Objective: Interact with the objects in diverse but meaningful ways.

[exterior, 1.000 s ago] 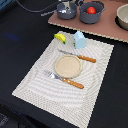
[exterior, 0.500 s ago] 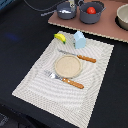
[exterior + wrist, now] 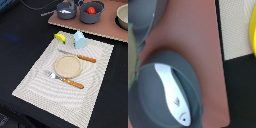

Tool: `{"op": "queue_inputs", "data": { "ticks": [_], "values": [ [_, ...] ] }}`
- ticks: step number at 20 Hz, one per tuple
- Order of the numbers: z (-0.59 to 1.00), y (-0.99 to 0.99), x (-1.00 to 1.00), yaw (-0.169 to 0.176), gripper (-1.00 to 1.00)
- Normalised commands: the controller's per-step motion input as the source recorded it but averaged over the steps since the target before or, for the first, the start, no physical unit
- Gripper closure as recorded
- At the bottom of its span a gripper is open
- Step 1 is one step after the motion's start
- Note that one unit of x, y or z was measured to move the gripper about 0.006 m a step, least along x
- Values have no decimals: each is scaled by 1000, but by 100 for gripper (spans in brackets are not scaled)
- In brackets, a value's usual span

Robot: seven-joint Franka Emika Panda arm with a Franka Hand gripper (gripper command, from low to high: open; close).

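A beige plate (image 3: 67, 65) sits mid-placemat (image 3: 95, 100) on the dark worktop (image 3: 20, 45), a knife (image 3: 77, 56) at its 1 o'clock side and a fork (image 3: 65, 80) at its 6 o'clock side (both orange-handled). At the mat's 12 o'clock edge the banana (image 3: 60, 37) lies just beside the carton (image 3: 79, 39). On the brown board (image 3: 107, 30) beyond, one grey pot (image 3: 92, 12) holds the tomato (image 3: 91, 10); another pot (image 3: 65, 10) holds the white piece (image 3: 172, 95). The claw is over the left pot, but its state is unknown.
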Motion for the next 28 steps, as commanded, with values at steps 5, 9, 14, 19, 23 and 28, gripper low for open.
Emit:
{"op": "queue_inputs", "data": {
  "ticks": [5, 9, 14, 19, 23, 28],
  "values": [
    [49, 449, 649, -63, -100],
    [39, 401, 600, -64, -100],
    [65, 397, 557, -78, -100],
    [4, 158, 248, -54, -100],
    [-4, 61, 101, -20, -100],
    [-70, 29, 14, -12, -100]
  ]
}}
